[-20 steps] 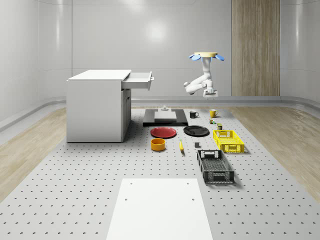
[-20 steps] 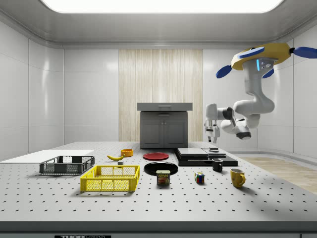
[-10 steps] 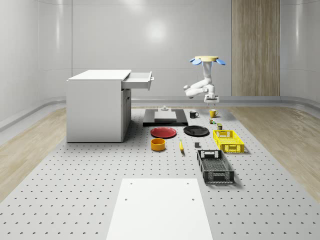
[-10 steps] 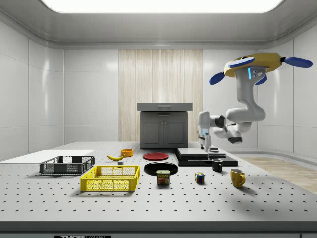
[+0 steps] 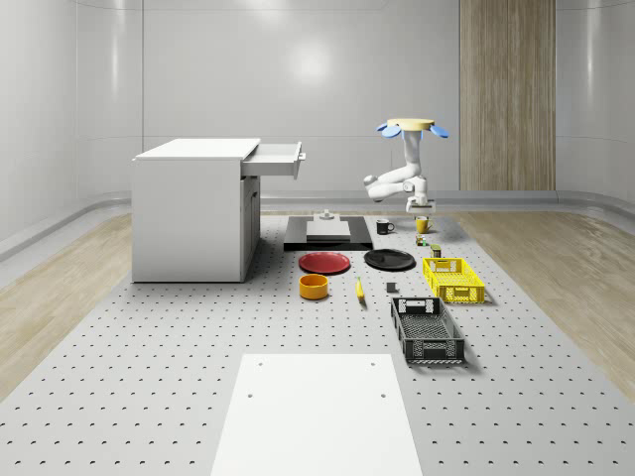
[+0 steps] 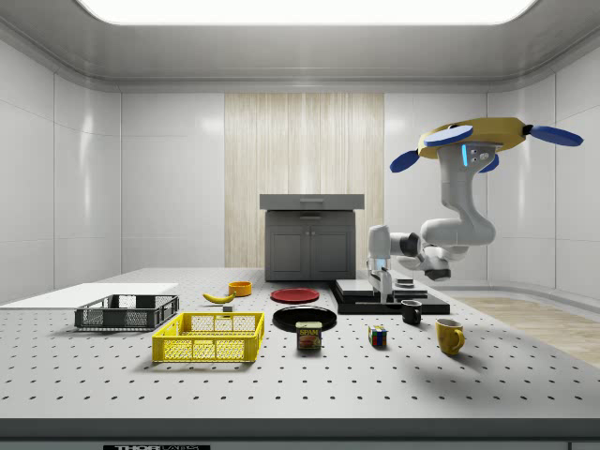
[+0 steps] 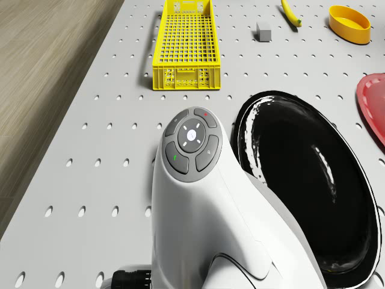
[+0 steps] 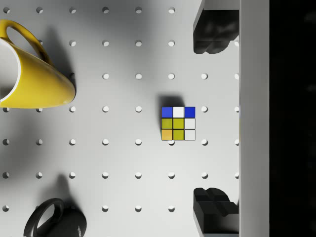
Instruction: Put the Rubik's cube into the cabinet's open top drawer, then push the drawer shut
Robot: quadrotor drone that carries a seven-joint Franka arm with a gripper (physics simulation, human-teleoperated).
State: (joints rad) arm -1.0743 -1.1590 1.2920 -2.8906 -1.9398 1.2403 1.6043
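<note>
Clock bearings are read on the whole-scene view.

- Nearest on the tabletop (image 5: 149,377): white board (image 5: 313,416), with the black crate (image 5: 427,330) at its 2 o'clock.
- Next out: yellow crate (image 5: 453,280), orange bowl (image 5: 314,287) and banana (image 5: 359,289), then red plate (image 5: 325,262) and black plate (image 5: 390,260).
- Rubik's cube (image 8: 178,123) sits on the tabletop at 1 o'clock from the black plate. It's out in the open, in front of the yellow mug (image 8: 34,79) and black mug (image 8: 54,219), touching neither.
- Pincer (image 8: 212,119) hangs straight over the cube with its fingers (image 8: 212,32) spread apart and nothing between them. In the side view it is clear above the cube, no contact.
- Drone (image 5: 412,127) hovers over the far right of the tabletop, at 12 o'clock from the mugs, arm bent down under it.
- Cabinet (image 5: 193,213) is at 9 o'clock from the drone, well apart. Its top drawer (image 5: 273,161) is pulled out.
</note>
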